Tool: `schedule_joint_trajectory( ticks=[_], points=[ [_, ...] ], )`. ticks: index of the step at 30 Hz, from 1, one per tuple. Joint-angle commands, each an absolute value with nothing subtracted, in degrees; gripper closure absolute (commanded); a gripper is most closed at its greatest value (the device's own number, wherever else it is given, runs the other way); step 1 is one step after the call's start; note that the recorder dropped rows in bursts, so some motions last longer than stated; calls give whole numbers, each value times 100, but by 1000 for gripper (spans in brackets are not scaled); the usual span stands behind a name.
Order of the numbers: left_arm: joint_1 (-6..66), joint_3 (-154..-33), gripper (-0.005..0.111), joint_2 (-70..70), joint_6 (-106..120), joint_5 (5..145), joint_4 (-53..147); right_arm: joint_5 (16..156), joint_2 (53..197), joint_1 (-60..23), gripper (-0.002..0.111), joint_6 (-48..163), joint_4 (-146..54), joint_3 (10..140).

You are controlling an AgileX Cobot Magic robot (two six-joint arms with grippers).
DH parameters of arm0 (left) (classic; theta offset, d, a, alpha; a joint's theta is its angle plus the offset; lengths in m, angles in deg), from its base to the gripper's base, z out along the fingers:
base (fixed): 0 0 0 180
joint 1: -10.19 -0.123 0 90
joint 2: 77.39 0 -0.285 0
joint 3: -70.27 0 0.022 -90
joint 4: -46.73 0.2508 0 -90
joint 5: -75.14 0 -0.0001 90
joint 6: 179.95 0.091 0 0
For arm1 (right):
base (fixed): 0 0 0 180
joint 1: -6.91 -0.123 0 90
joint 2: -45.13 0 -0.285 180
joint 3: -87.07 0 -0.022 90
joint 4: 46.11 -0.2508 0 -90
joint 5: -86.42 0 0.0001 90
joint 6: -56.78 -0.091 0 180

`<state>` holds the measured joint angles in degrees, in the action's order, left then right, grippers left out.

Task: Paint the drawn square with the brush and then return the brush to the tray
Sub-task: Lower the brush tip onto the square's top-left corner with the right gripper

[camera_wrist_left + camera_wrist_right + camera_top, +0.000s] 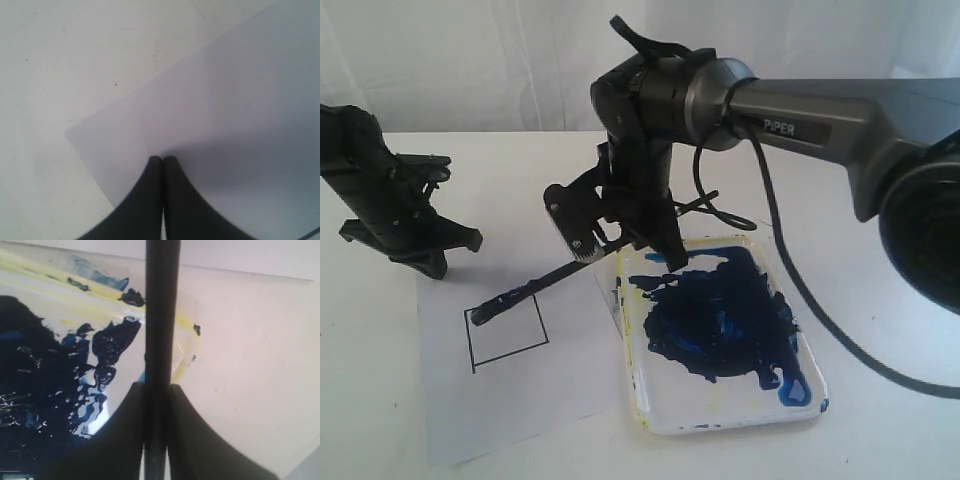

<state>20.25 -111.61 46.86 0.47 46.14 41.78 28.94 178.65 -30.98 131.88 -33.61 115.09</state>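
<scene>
The brush (545,285) slants down to the left, and its dark tip rests at the upper left corner of the drawn square (507,335). The square's inside looks white. My right gripper (650,238) is shut on the brush handle (161,320), above the tray's left end. The tray (660,415) lies to the right of the paper and carries a large dark blue blotch (45,405). My left gripper (440,262) is shut with nothing in it. Its fingertips (156,161) sit just over the paper's far left part (225,100).
The white paper sheet (490,410) lies on a white tabletop (380,380). A black cable (820,320) from the right arm loops over the table behind and right of the tray. White curtains hang at the back.
</scene>
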Motion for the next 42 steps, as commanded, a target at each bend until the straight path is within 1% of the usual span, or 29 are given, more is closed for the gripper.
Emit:
schedule_joint_trajectory(
  ticks=[1, 19, 42],
  points=[
    [2002, -11130, 107, 4777, 5, 4387, 4163, 2707, 18121, -3129, 108, 13104, -3373, 11884],
    [2002, -11130, 107, 4777, 5, 4387, 4163, 2017, 18813, -3138, 108, 13083, -3376, 12964],
    [2002, -11130, 107, 4777, 5, 4387, 4163, 2421, 18845, -3199, 108, 12991, -3414, 13004]
  ],
)
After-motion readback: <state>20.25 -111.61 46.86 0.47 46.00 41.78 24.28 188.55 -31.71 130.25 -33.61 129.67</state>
